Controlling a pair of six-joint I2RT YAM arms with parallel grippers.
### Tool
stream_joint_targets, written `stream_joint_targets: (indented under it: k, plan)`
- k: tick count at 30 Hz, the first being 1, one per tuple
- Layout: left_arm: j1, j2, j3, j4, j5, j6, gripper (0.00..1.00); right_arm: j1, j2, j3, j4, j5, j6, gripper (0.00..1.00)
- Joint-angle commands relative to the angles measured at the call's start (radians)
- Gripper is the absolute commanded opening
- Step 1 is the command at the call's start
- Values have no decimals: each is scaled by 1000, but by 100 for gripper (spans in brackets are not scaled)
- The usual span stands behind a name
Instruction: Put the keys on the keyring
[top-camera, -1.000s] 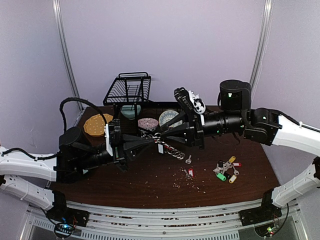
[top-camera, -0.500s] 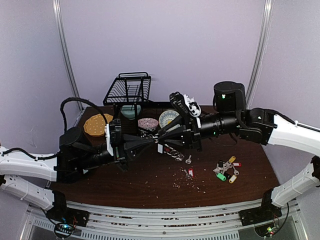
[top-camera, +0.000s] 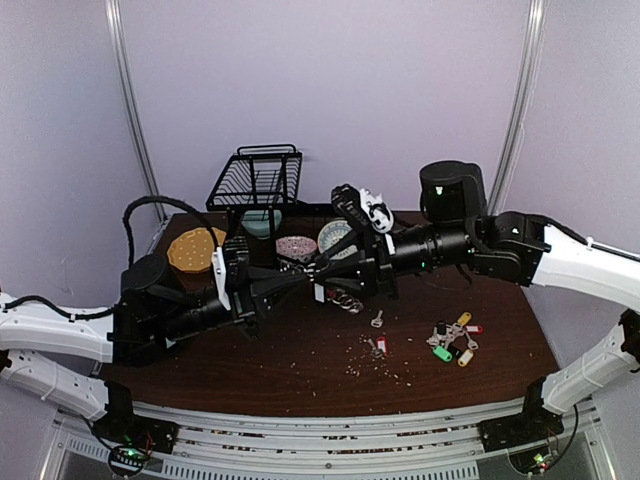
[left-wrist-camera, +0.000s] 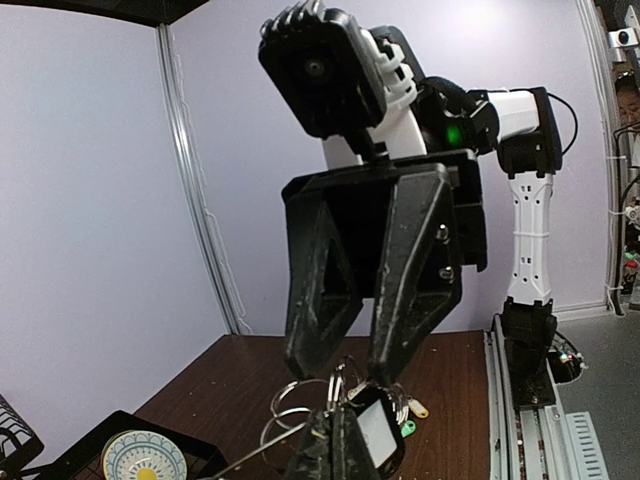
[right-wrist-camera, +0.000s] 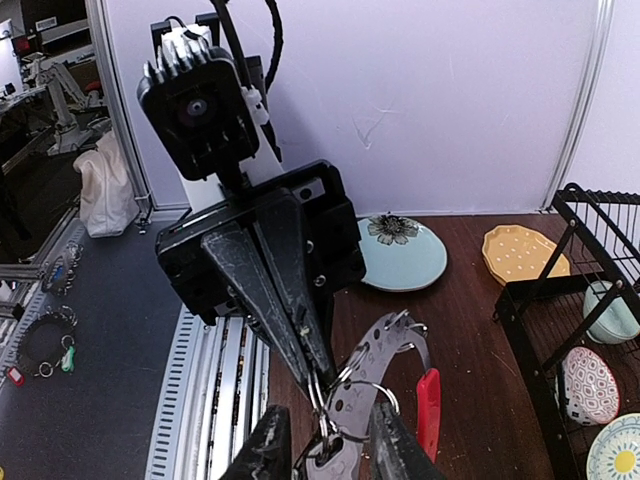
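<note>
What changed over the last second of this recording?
The right arm swung left, carrying the right gripper closer in against the left gripper, which barely moved. Nothing visibly taken or released. The keyring stays hanging between their tips; the keys on the table lie as before.

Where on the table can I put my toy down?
Bare table in front, between the left arm and the crumbs. Crowded: the middle, where left gripper and right gripper meet at the keyring, and the back by the rack.

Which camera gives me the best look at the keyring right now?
Right wrist: the keyring fills the foreground, red arc and split rings clear. Top external shows it tiny and partly hidden; left wrist shows only a few rings.
</note>
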Motion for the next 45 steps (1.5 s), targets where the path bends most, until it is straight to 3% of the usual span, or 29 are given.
stream_joint_targets:
  k: [1,5,11,16,23,26,42,44,45]
  plan:
    - [2,-30,10,81,-40,10,0,4,-39,18,-35,56,-6,29]
    - [2,-25,5,90,-35,10,0,4,-41,4,-25,47,27,29]
    - [2,-31,-1,104,-28,14,0,3,-34,-19,5,48,58,21]
    - [2,-38,-17,142,-28,3,0,3,-35,-42,2,61,58,38]
    - [2,-42,-18,135,-57,1,0,4,-87,-114,41,76,51,49]
    - [2,-40,-20,146,-49,-6,0,4,-68,-107,30,113,42,45]
    - [2,-10,-52,245,-25,-104,0,14,-51,-76,14,133,-40,9]
    - [2,-7,-52,244,-26,-106,0,16,-58,-74,9,134,-51,13]
    - [2,-7,-52,241,-26,-106,0,16,-61,-70,0,135,-53,23]
